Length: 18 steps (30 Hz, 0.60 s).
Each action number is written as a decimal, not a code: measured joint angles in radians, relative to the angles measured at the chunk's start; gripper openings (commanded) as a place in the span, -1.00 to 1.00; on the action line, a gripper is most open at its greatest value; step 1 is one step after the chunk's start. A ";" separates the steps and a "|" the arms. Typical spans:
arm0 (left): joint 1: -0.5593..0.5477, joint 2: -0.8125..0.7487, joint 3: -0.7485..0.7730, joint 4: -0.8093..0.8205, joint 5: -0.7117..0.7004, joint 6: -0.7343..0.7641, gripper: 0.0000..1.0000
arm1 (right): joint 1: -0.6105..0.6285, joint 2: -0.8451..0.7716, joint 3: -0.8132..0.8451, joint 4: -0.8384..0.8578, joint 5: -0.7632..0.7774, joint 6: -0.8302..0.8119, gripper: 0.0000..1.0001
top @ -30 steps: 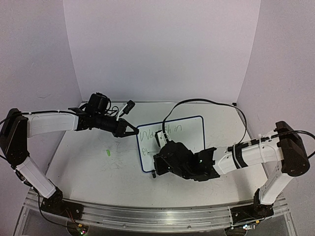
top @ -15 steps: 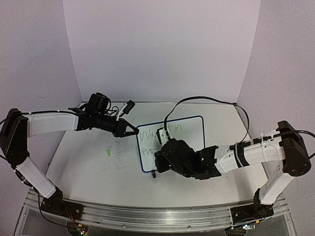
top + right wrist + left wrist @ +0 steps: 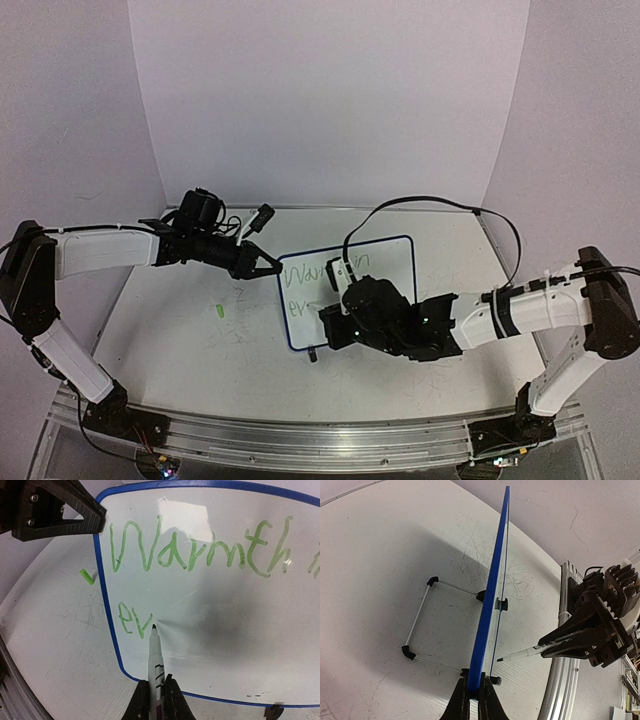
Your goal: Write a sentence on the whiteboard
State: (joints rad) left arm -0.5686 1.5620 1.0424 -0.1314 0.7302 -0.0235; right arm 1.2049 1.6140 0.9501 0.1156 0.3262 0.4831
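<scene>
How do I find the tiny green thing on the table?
Start at the big white tabletop and find the small blue-rimmed whiteboard standing on it. Left of the board lies a short bright green stub, the only coloured thing among faint grey scribbles.

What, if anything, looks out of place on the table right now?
A small green piece, perhaps the cap of the marker, lies loose on the tabletop left of the whiteboard. Faint grey scribble marks also smear the tabletop near the board. Nothing else stands out.
</scene>
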 measured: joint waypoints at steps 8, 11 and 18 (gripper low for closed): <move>0.000 0.000 0.000 0.000 0.000 0.000 -1.00 | 0.000 0.011 0.000 0.009 -0.011 0.001 -1.00; 0.000 0.000 0.000 0.000 0.000 0.000 -1.00 | 0.000 0.029 0.000 0.015 -0.005 0.007 -1.00; -0.002 0.000 0.000 0.000 0.000 0.001 -1.00 | 0.003 0.043 0.003 0.015 0.012 0.023 -1.00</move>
State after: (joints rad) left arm -0.5701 1.5620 1.0424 -0.1314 0.7300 -0.0227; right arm 1.2075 1.6569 0.9531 0.1303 0.3378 0.5059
